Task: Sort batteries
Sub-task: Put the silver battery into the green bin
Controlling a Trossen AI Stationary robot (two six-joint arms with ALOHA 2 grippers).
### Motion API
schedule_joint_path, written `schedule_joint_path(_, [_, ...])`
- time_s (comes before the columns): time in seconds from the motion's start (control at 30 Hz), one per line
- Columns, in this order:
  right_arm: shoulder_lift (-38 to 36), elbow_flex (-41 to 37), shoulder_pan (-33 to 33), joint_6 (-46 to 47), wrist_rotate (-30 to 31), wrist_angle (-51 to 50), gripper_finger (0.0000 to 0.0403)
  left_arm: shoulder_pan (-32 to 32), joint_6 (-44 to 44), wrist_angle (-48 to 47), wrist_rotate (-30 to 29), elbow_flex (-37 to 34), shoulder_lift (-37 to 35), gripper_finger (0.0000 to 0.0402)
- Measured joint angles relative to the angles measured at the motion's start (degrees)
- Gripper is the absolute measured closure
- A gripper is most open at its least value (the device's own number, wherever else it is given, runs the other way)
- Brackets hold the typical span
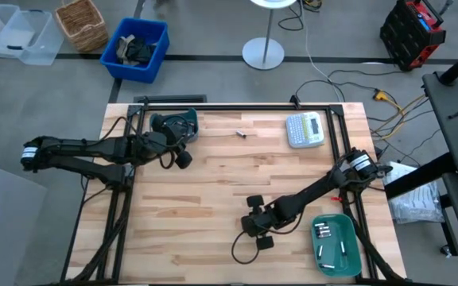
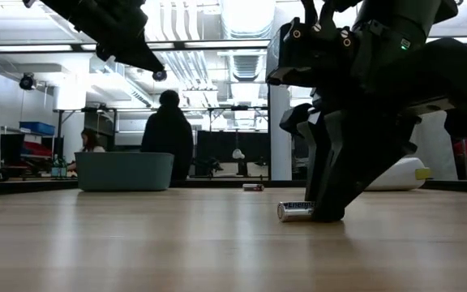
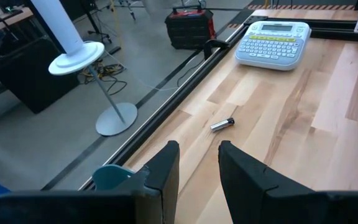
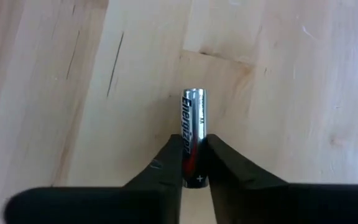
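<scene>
Gripping one battery (image 4: 192, 134) in right gripper (image 4: 192, 163); several lying in tray (image 1: 348, 225), one (image 1: 242, 134) remaining on surface (image 1: 213, 191)

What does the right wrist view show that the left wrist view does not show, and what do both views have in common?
Only the right wrist view shows the right gripper with its fingers closed against the sides of a silver Energizer battery lying on the table.

Only the left wrist view shows the left gripper, open and empty, a loose battery farther away, the label maker, a teal bin's edge and a white stand on the floor.

Both show the wooden table and one battery.
</scene>
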Motion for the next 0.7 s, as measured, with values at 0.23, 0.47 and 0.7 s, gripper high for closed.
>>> schedule_joint_path(0.23, [-0.77,1.87,-0.07,-0.72,-0.47,-3.76,0.0369,-0.01,-0.02,0.0,0.0,0.0,0.0,0.0309])
schedule_joint_path(0.47, [-5.75,9.21,0.51,0.65,-1.62,-15.54,0.0369,-0.02,0.01,0.0,-0.02,0.0,0.0,0.0309])
schedule_joint_path(0.7, [-12.56,15.79,2.36,8.87,-5.73,-32.08,0.0369,-0.02,0.42,-0.06,-0.04,-0.02,0.0,0.0309])
